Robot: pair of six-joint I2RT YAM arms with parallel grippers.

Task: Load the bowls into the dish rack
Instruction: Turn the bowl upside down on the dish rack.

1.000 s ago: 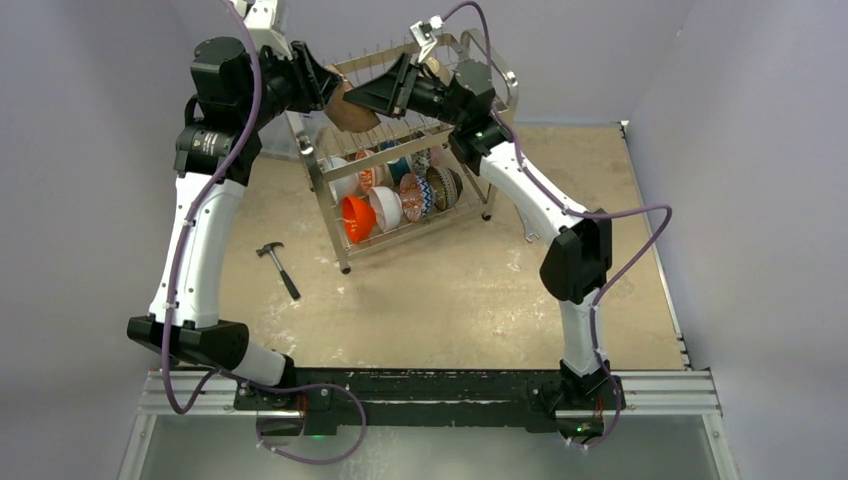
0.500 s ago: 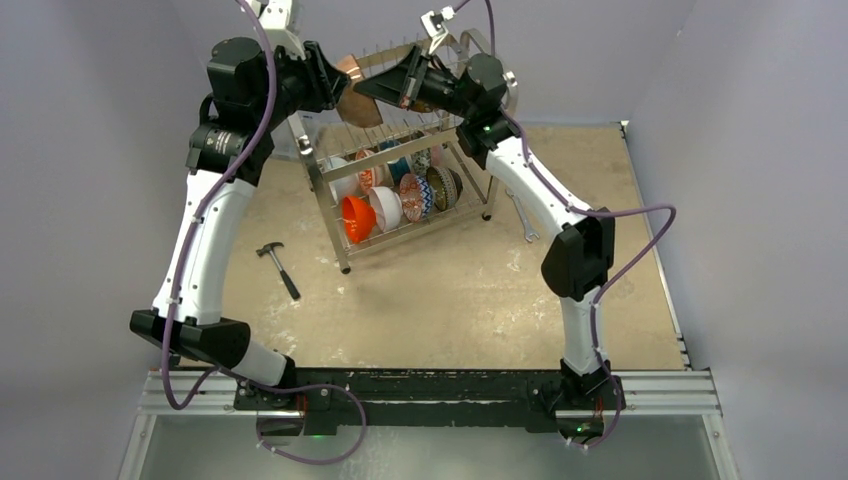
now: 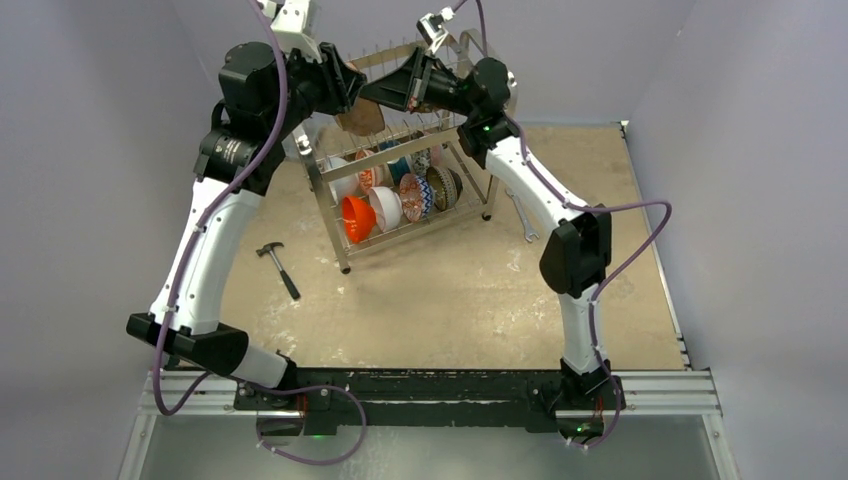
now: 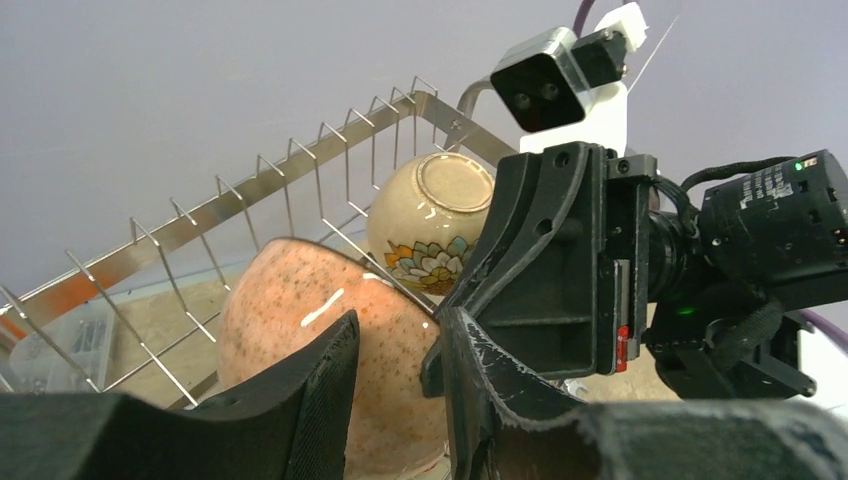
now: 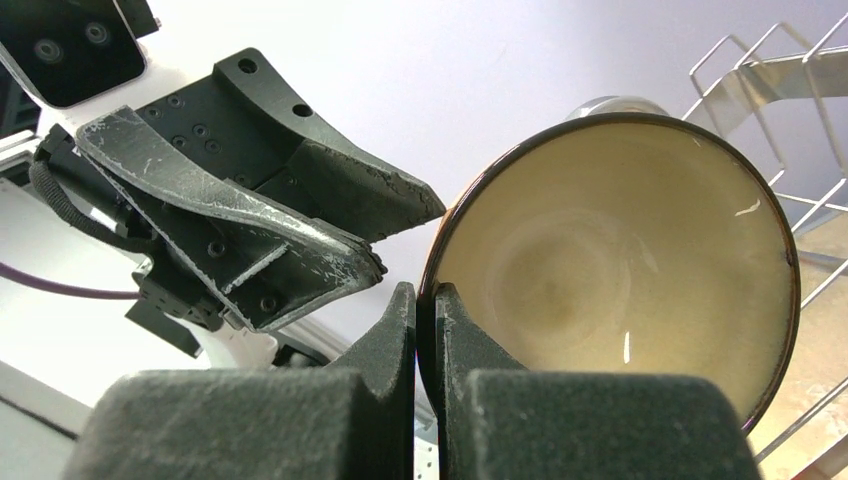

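Two white-and-black robot arms stand on a black rail at the near edge of a tan table (image 3: 450, 300) and lean in so that their grippers meet high at the far side. Nearest the bases, left of centre, a hammer (image 3: 279, 268) lies flat on the table.

Beyond it stands the dish rack (image 4: 230, 197), shiny wire on two tiers, set at an angle. Its lower tier holds a row of bowls on edge. An orange bowl (image 3: 357, 217) is at the near end, then a white bowl (image 3: 386, 207), a blue-patterned bowl (image 3: 416, 196) and a dark bowl (image 3: 441, 187). More sit behind them, too crowded to tell apart.

Higher up, at the top tier's upright prongs, the right gripper grasps one speckled bowl (image 4: 290, 310). It is pinkish tan outside, cream inside with a dark rim, and held on edge. Whether it touches the prongs cannot be told.

The left gripper (image 4: 398, 330) reaches in from the left, closing on the bowl's wall with one finger against the speckled outside. The right gripper (image 5: 425, 295) faces it from the right, pinched tight on the thin rim, just beside the left one.

Farther along the top tier, a flowered cream bowl (image 4: 435, 215) leans among the prongs, its foot ring showing.
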